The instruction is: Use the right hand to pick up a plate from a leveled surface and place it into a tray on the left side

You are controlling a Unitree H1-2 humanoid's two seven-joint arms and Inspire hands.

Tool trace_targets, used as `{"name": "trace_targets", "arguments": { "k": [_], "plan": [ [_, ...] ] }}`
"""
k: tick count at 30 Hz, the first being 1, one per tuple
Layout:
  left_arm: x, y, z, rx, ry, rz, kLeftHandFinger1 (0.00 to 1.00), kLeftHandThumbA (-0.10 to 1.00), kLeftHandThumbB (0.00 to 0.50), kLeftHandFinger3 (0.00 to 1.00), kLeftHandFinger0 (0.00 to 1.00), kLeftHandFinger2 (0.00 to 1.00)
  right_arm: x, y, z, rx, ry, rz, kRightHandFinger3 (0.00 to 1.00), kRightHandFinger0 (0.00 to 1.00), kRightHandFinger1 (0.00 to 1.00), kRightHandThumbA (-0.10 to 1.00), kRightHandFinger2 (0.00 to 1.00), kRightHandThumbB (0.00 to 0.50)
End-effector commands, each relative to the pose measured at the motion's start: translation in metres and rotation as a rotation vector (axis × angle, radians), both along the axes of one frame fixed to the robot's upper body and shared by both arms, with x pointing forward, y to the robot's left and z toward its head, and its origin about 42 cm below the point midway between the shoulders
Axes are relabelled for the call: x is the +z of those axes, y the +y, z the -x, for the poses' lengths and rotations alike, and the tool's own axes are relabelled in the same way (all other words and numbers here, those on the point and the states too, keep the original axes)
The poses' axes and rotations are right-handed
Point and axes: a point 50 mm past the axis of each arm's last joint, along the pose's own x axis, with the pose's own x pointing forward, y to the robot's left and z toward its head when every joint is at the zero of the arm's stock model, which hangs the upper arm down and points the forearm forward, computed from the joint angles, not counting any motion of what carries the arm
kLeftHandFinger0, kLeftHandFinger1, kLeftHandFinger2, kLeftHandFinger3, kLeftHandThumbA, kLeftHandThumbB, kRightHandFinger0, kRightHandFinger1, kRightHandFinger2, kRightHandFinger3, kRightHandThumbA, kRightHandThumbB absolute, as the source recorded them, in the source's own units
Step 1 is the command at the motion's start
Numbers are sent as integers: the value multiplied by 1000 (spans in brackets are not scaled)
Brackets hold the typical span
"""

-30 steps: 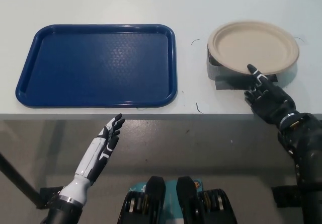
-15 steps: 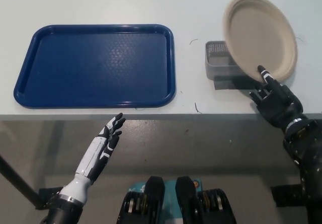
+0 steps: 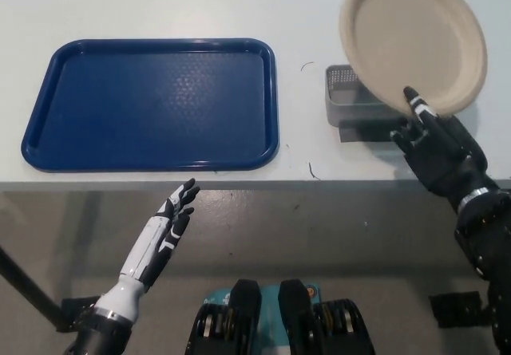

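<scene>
Right hand (image 3: 435,151) pinches plate (image 3: 413,40) by its near rim, tilted above grey stand (image 3: 351,108). Tray (image 3: 152,104) well left, bare. Left hand (image 3: 164,231) below table (image 3: 160,4) edge, fingers apart.

One plate (image 3: 415,40), upper right of frame. One blue tray (image 3: 152,104), upper left. One grey stand (image 3: 351,104), partly hidden beneath the plate. One table (image 3: 160,4).

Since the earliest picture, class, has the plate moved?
Yes. The plate, held by the right hand, has risen off the grey stand and tilted up, uncovering it.
</scene>
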Motion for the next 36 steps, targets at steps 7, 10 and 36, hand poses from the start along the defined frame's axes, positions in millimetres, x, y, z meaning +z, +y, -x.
{"name": "trace_targets", "arguments": {
  "k": [7, 10, 36],
  "plan": [
    [13, 3, -4, -23, -51, -22, 1000, 1000, 500, 1000, 974, 1000, 52, 32, 25, 144, -155, 112, 733, 0, 267, 184, 536, 0],
    [14, 3, -4, -27, -52, -33, 1000, 1000, 500, 1000, 974, 1000, 56, 46, 15, 201, -155, 138, 704, 0, 269, 171, 526, 0],
    [24, -10, -13, -91, -55, -66, 1000, 1000, 500, 1000, 927, 1000, 73, 225, -126, 357, 32, 409, 805, 0, 178, -42, 607, 0]
  ]
}}
